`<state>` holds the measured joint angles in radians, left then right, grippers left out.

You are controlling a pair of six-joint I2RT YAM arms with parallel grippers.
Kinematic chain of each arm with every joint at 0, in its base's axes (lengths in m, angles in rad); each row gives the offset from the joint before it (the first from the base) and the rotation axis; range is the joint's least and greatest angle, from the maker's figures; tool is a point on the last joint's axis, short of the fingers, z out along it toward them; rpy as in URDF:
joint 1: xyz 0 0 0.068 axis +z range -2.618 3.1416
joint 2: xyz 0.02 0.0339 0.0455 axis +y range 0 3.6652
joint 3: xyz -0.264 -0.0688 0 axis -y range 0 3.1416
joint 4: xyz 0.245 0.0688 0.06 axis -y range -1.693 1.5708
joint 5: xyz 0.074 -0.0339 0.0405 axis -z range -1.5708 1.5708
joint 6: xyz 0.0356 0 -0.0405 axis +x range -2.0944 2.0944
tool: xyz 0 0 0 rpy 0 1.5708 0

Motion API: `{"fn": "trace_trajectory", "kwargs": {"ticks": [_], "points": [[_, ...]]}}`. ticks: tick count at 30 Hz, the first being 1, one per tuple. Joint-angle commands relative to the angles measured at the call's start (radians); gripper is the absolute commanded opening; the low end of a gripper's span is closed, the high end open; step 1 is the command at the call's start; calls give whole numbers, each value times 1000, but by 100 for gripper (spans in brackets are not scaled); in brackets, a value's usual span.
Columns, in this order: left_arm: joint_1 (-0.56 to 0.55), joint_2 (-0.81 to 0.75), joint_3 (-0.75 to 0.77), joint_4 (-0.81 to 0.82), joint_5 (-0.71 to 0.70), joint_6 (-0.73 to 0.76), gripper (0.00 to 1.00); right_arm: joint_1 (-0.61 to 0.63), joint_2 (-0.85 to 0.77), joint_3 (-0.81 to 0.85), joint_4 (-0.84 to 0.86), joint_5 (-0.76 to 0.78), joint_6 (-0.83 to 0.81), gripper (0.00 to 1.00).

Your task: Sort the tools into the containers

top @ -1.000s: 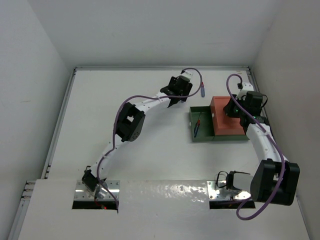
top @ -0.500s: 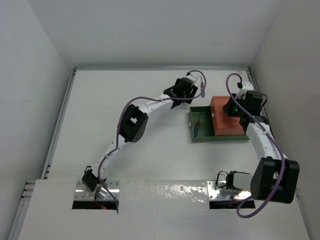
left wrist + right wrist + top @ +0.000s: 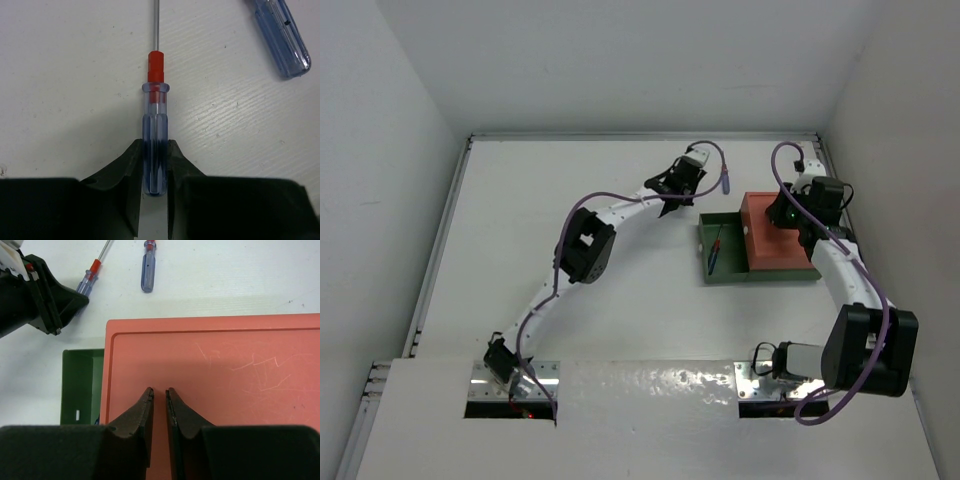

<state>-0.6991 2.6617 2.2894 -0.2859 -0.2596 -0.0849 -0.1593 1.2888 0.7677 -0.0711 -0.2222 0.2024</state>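
A slim screwdriver (image 3: 155, 120) with a blue handle and red collar lies on the white table, shaft pointing away. My left gripper (image 3: 154, 145) is shut on the rear of its handle; it also shows in the top view as the left gripper (image 3: 685, 180). A second screwdriver (image 3: 282, 37) lies loose to the right, seen too in the right wrist view as the second screwdriver (image 3: 148, 272). A third screwdriver (image 3: 716, 250) rests in the dark green tray (image 3: 725, 272). My right gripper (image 3: 159, 390) hovers over the orange-red tray (image 3: 225, 365), jaws almost together, holding nothing. No pliers show.
The two trays sit at the right, the orange-red one on top of the right part of the green one. White walls close in the table at the back and right. Purple cables loop over both arms.
My left wrist has shifted slightly right at the back of the table, over the screwdriver. The right arm has barely moved above the orange-red tray.
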Motion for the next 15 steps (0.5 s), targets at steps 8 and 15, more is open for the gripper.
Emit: {"fn": "trace_trajectory", "kwargs": {"ticks": [8, 15], "points": [[86, -391, -59, 7, 198, -214, 0, 3, 84, -62, -277, 50, -11, 17], [26, -525, -226, -202, 534, -214, 0, 1, 76, -51, -269, 38, 12, 17]]}}
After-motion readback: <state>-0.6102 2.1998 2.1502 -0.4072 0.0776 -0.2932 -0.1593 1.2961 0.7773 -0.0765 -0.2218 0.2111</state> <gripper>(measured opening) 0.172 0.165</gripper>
